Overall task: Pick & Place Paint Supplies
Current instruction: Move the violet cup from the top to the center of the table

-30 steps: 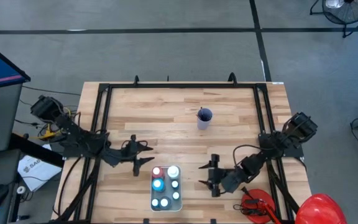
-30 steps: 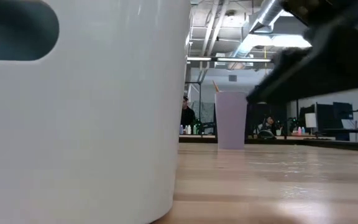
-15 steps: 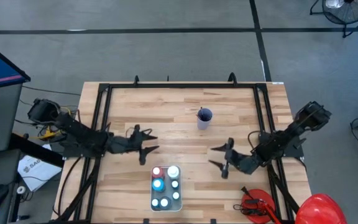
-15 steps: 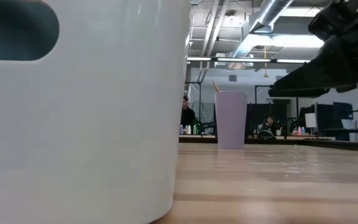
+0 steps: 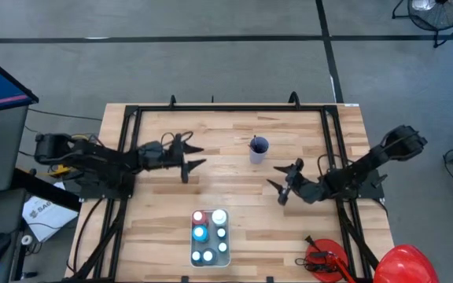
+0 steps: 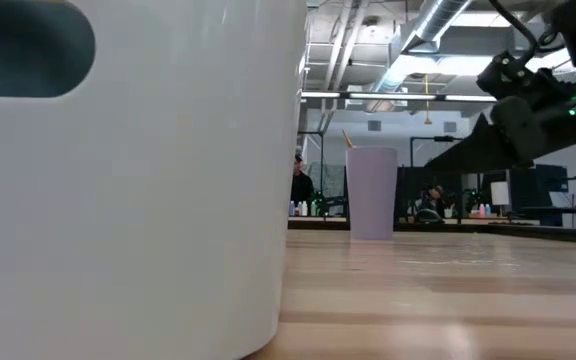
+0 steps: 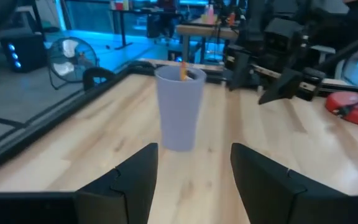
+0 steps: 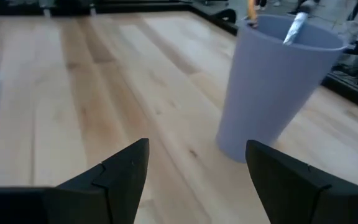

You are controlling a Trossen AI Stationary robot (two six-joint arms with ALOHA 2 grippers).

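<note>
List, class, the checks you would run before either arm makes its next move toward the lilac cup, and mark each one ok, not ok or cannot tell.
1. Left gripper jaws open and empty: ok.
2. Right gripper jaws open and empty: ok.
3. Lilac plastic cup upright on the wooden table: ok.
4. Brushes standing inside the cup: ok, tips show above its rim.
5. Paint bottles seated in the white tray: ok.
6. Both grippers point at the cup from opposite sides, so a clear path for both at once: not ok.
</note>
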